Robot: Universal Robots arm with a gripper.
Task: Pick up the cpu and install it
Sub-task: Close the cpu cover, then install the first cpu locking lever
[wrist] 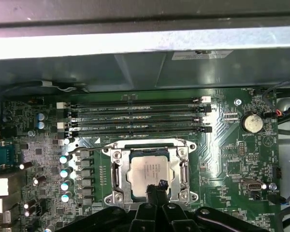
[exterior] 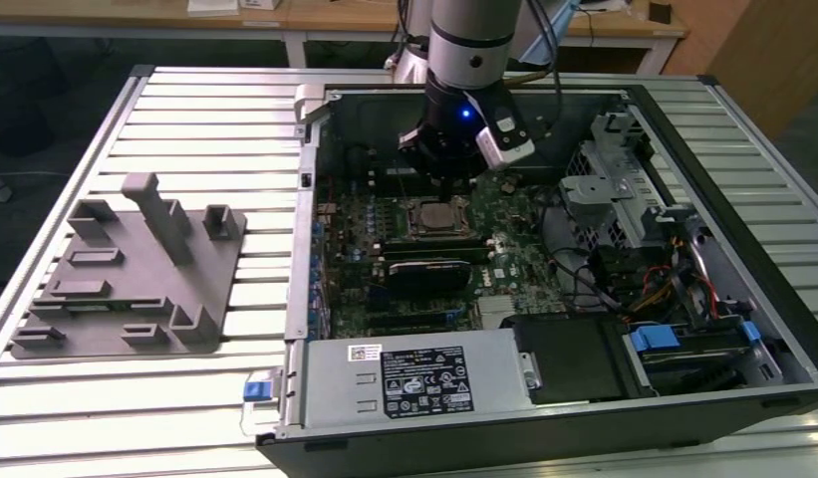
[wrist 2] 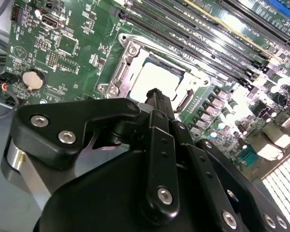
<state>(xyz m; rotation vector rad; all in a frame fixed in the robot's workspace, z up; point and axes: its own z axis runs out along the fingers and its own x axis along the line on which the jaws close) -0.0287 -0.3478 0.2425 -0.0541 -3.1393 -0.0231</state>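
The cpu (exterior: 439, 212) lies flat in the motherboard socket inside the open computer case, silvery top plate up. Both wrist views show the cpu (wrist: 146, 170) (wrist 2: 153, 77) seated within the metal socket frame (wrist: 115, 170) (wrist 2: 129, 50). My gripper (exterior: 451, 187) hangs straight above it. Its black fingers are pressed together with nothing between them, and the gripper (wrist: 157, 186) (wrist 2: 154, 94) has its tips just over one edge of the chip. Whether the tips touch the chip I cannot tell.
A grey fixture plate (exterior: 117, 279) with upright blocks sits on the slatted table at the exterior view's left. Around the socket are memory slots (wrist: 135, 116), a coin battery (wrist: 253, 122), the power supply (exterior: 409, 373), a drive cage (exterior: 622, 189) and cables (exterior: 648, 289).
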